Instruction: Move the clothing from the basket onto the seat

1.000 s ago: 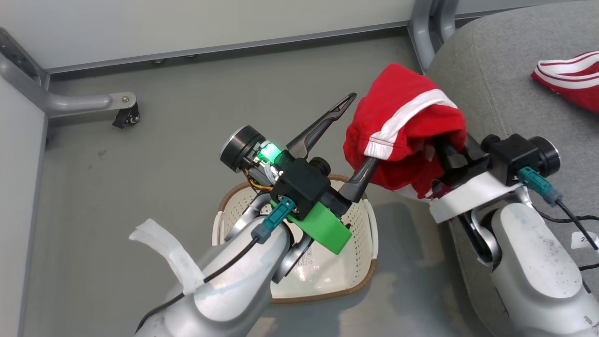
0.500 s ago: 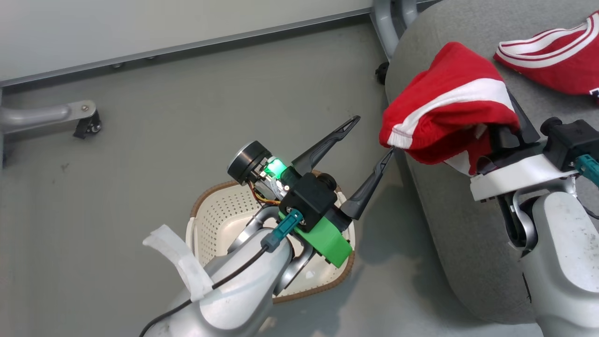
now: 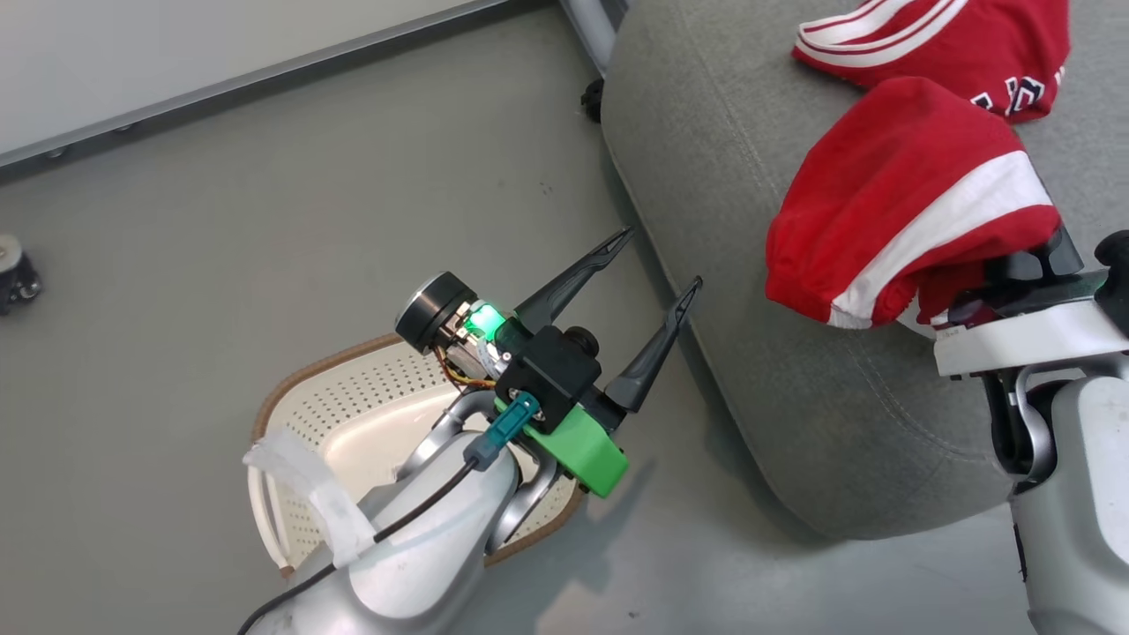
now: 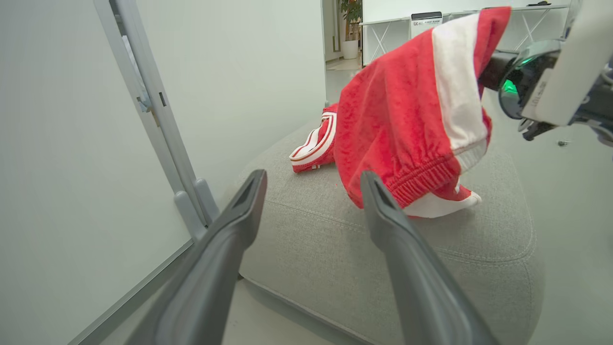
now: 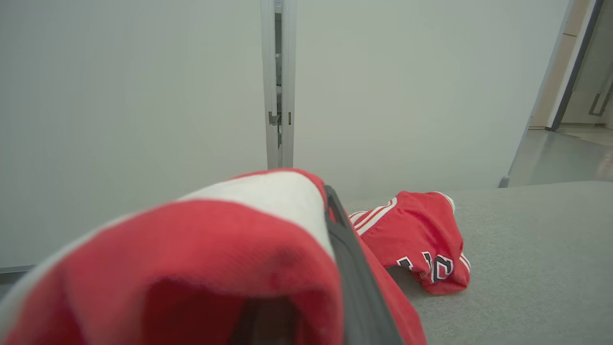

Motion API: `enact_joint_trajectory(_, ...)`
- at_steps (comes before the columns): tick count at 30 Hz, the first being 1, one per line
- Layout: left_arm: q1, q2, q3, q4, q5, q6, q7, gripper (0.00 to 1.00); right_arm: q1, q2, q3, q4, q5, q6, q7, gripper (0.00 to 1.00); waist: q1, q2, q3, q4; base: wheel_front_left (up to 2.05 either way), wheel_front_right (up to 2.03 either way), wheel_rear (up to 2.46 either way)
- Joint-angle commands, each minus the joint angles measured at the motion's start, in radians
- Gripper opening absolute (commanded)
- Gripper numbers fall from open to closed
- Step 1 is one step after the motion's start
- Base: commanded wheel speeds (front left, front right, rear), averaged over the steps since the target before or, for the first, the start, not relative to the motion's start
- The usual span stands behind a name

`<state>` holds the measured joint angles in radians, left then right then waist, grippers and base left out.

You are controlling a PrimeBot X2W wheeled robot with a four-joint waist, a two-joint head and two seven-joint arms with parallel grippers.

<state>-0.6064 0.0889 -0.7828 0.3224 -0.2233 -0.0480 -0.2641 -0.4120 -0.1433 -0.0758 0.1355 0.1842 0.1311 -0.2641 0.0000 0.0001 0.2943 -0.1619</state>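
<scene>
The red shorts [image 3: 891, 194] hang on the right gripper [image 3: 1032, 265], at the right, over the grey seat [image 3: 750, 353]. Cloth hides its jaws, so I cannot tell how they stand. The red jersey [image 3: 953, 44] lies on the seat, upper right. The left gripper [image 3: 663, 256] has its jaws spread and empty. The basket [image 3: 353, 414] sits lower left.

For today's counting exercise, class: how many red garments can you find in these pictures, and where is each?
2. The red shorts are draped over the right gripper, above the seat; the red jersey lies on the seat beyond them. Folds could hide another.
</scene>
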Motion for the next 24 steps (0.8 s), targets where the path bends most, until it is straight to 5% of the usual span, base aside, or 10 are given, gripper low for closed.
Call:
enact_joint_trajectory(1,-0.001,0.013,0.006,0.0,0.011,0.005,0.0,1.0,0.018,0.004,-0.012,-0.012,0.005,-0.001,0.0,0.0,0.0,-0.0001,0.036,-0.072,0.0,0.0,0.0)
enact_joint_trajectory(12,-0.012,0.046,0.044,0.003,0.017,0.008,0.0,1.0,0.082,0.046,-0.053,-0.072,0.028,-0.001,0.0,0.0,0.0,-0.0001,0.066,-0.171,0.0,0.0,0.0)
enact_joint_trajectory(24,-0.048,0.073,0.08,-0.009,0.03,0.017,0.0,1.0,-0.028,0.048,-0.088,-0.106,0.058,-0.001,0.0,0.0,0.0,-0.0001,0.15,-0.179,0.0,0.0,0.0)
